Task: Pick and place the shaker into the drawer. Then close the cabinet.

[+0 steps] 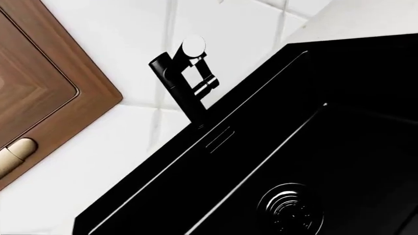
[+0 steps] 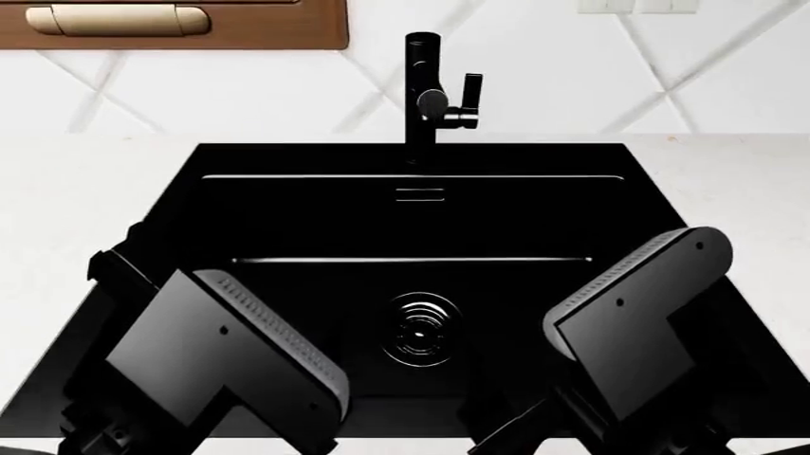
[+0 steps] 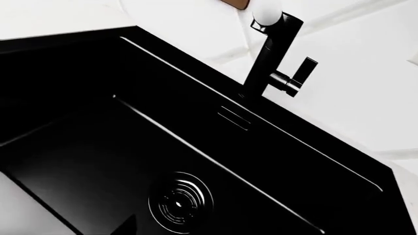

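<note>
Bright, even, sharp, shadowless renders

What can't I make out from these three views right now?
- Shaker, drawer, under-counter cabinet: in no view; all three look at the sink and faucet.
- Jaws: head view shows only the backs of the left gripper and right gripper, so open or shut is unclear.
- Wall cabinet: cut by the head view's top edge.

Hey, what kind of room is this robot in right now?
Most likely a kitchen: a black rectangular sink with round drain, a black tap against white tiled wall, and a brown wooden wall cabinet.
</note>
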You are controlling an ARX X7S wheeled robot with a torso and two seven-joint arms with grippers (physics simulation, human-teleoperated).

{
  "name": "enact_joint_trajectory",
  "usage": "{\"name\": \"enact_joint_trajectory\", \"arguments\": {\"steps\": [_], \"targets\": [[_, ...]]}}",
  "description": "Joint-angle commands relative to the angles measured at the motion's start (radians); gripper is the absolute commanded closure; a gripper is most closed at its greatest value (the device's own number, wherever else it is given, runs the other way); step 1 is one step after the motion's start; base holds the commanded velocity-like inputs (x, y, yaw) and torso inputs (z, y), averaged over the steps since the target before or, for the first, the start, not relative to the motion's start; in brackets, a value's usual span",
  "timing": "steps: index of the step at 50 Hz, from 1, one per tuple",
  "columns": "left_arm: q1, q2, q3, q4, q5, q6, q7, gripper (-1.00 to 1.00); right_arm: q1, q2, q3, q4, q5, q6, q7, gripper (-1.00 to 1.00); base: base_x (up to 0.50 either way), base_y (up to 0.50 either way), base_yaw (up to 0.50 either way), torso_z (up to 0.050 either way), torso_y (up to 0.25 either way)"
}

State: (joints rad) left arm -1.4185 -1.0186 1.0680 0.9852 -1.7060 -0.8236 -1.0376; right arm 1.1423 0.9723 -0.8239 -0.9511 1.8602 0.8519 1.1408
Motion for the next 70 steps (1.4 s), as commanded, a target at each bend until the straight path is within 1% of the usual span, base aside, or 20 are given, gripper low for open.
{"name": "enact_joint_trajectory", "arguments": {"steps": [1, 4, 14, 25, 29, 35, 43, 47, 49, 53, 56, 58, 60, 62, 64, 66, 70], "targets": [[0.008, -0.008, -0.004, 0.008, 0.004, 0.005, 0.002, -1.0, -0.003, -0.003, 0.002, -0.005, 0.002, -0.005, 0.006, -1.0, 0.0, 0.0, 0.0, 0.0, 0.0], [0.009, -0.011, -0.006, 0.01, 0.004, 0.007, 0.002, -1.0, -0.004, -0.005, -0.002, -0.001, 0.005, -0.003, 0.009, -1.0, 0.02, 0.0, 0.0, 0.0, 0.0], [0.015, -0.015, -0.008, 0.014, 0.005, 0.011, 0.0, -1.0, -0.011, -0.005, 0.0, -0.004, 0.002, -0.006, 0.006, -1.0, 0.48, 0.0, 0.0, 0.0, 0.0], [0.003, -0.021, -0.027, 0.005, 0.009, 0.022, -0.002, -1.0, -0.009, 0.004, 0.009, -0.009, 0.007, -0.011, 0.003, -1.0, 0.0, 0.0, 0.0, 0.0, 0.001], [-0.091, -0.032, -0.093, -0.04, -0.011, 0.041, -0.013, -1.0, -0.002, 0.006, 0.013, -0.006, 0.012, -0.012, 0.002, -1.0, 0.0, 0.0, 0.0, 0.0, 0.0], [-0.248, -0.03, -0.167, -0.107, -0.018, 0.017, -0.08, -1.0, 0.008, 0.011, 0.021, -0.007, 0.023, -0.015, 0.0, -1.0, 0.0, 0.0, 0.0, 0.0, 0.0], [-0.445, -0.017, -0.212, -0.135, 0.011, -0.091, -0.21, -1.0, 0.016, 0.024, 0.033, -0.009, 0.034, -0.021, -0.005, -1.0, 0.0, 0.0, 0.0, 0.0, 0.0], [-0.539, -0.021, -0.241, -0.155, 0.058, -0.143, -0.235, -1.0, 0.016, 0.024, 0.035, -0.014, 0.037, -0.024, -0.001, -1.0, 0.0, 0.0, 0.0, 0.0, 0.0], [-0.565, -0.025, -0.253, -0.168, 0.077, -0.155, -0.225, -1.0, 0.017, 0.024, 0.036, -0.016, 0.039, -0.025, 0.002, -1.0, 0.0, 0.0, 0.0, 0.0, 0.0], [-0.599, -0.033, -0.28, -0.173, 0.169, -0.162, -0.192, -1.0, 0.016, 0.027, 0.039, -0.017, 0.039, -0.027, 0.001, -1.0, 0.0, 0.0, 0.0, 0.0, 0.0], [-0.635, -0.025, -0.293, -0.157, 0.244, -0.174, -0.159, -1.0, 0.012, 0.029, 0.041, -0.016, 0.035, -0.028, -0.004, -1.0, 0.0, 0.0, 0.0, 0.0, 0.0], [-0.657, -0.012, -0.293, -0.16, 0.285, -0.187, -0.133, -1.0, 0.009, 0.03, 0.043, -0.012, 0.03, -0.028, -0.01, -1.0, 0.0, 0.0, 0.0, 0.0, 0.0], [-0.678, 0.002, -0.293, -0.169, 0.359, -0.188, -0.092, -1.0, 0.006, 0.031, 0.046, -0.009, 0.026, -0.029, -0.017, -1.0, 0.0, 0.0, 0.0, 0.0, 0.0], [-0.679, 0.015, -0.305, -0.205, 0.393, -0.152, -0.037, -1.0, 0.006, 0.033, 0.048, -0.008, 0.024, -0.03, -0.019, -1.0, 0.0, 0.0, 0.0, 0.0, 0.0], [-0.691, 0.039, -0.299, -0.237, 0.468, -0.134, 0.013, -1.0, 0.008, 0.037, 0.051, -0.007, 0.027, -0.03, -0.022, -1.0, 0.0, 0.0, 0.0, 0.0, 0.0], [-0.701, 0.061, -0.303, -0.273, 0.523, -0.105, 0.045, -1.0, 0.012, 0.042, 0.054, -0.009, 0.033, -0.032, -0.021, -1.0, 0.0, 0.0, 0.0, 0.0, 0.0], [-0.753, 0.113, -0.28, -0.339, 0.626, -0.099, 0.109, -1.0, 0.006, 0.053, 0.062, -0.013, 0.03, -0.036, -0.03, -1.0, 0.0, 0.0, 0.0, 0.0, 0.0]]}}
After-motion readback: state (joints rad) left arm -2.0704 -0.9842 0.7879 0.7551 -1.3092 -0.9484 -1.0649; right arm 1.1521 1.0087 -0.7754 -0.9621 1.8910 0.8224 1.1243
